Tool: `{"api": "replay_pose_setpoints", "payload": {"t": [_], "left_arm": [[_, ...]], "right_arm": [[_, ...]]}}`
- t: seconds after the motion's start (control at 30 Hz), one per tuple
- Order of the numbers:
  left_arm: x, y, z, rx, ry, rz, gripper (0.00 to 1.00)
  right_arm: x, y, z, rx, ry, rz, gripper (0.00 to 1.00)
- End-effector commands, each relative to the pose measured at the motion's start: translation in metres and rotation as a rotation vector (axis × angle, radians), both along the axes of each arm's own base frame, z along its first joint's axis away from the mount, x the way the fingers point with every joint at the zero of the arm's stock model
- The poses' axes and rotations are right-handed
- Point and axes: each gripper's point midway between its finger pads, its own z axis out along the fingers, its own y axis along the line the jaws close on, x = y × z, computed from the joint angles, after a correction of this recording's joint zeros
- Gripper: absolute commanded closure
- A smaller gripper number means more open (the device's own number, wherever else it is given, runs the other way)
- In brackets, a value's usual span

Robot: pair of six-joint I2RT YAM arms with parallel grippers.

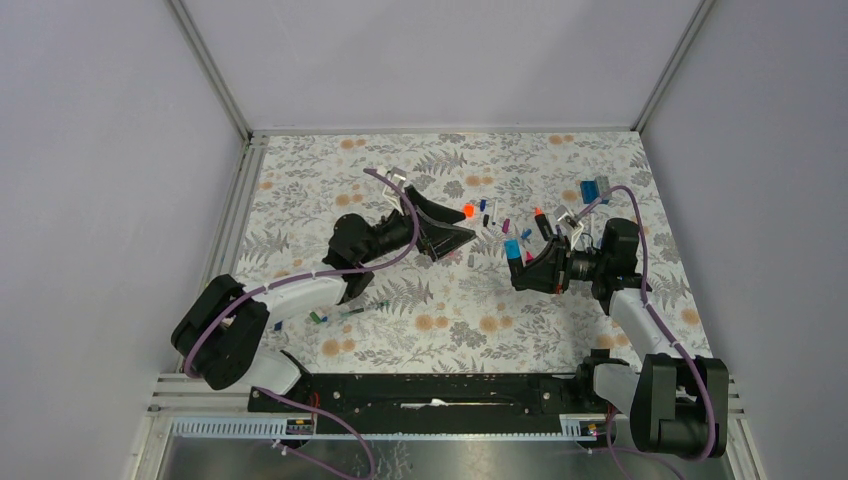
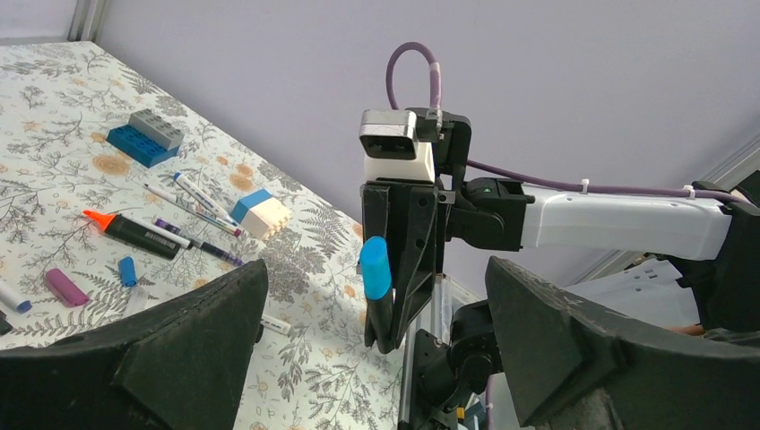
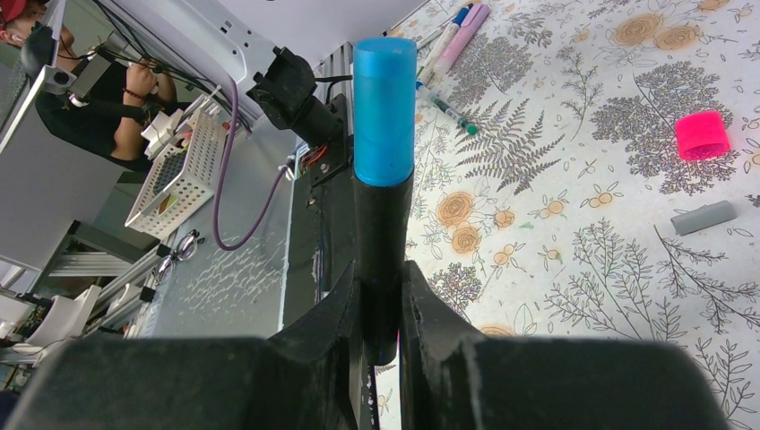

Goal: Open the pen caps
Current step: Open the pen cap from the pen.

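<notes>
My right gripper (image 3: 384,279) is shut on the body of a chunky black highlighter and holds it upright above the table, its blue cap (image 3: 384,112) on top. In the top view the right gripper (image 1: 532,265) sits right of centre with the blue cap (image 1: 512,248) at its tip. My left gripper (image 1: 455,226) is wide open and empty, aimed at the right gripper from the left. In the left wrist view the blue cap (image 2: 375,267) stands between my spread left fingers (image 2: 206,331), some way ahead of them. A loose orange cap (image 1: 468,211) lies on the cloth near the left fingertips.
An uncapped orange highlighter (image 2: 130,231), thin pens (image 2: 202,197), a lilac cap (image 2: 66,287) and a small blue cap (image 2: 127,270) lie scattered. A blue-and-grey block (image 2: 143,137) and a blue-and-white block (image 2: 260,213) sit nearby. A pink cap (image 3: 702,135) and a grey cap (image 3: 703,218) lie on the cloth. Pens (image 1: 340,315) lie at front left.
</notes>
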Motion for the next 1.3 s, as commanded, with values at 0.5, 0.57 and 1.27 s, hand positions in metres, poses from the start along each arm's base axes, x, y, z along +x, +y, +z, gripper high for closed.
{"api": "replay_pose_setpoints", "payload": {"t": [0.5,0.57,1.27], "left_arm": [[-0.006,0.006,0.016,-0.077,-0.078,0.002,0.01],[-0.007,0.005,0.016,-0.078,-0.076,-0.001,0.01],[-0.013,0.012,0.015,-0.082,-0.130,0.027,0.01]], "right_arm": [[-0.010,0.000,0.007,0.024,-0.062,0.055,1.00],[-0.010,0.000,0.007,0.024,-0.063,0.055,1.00],[-0.012,0.000,0.001,0.025,-0.068,0.056,1.00]]}}
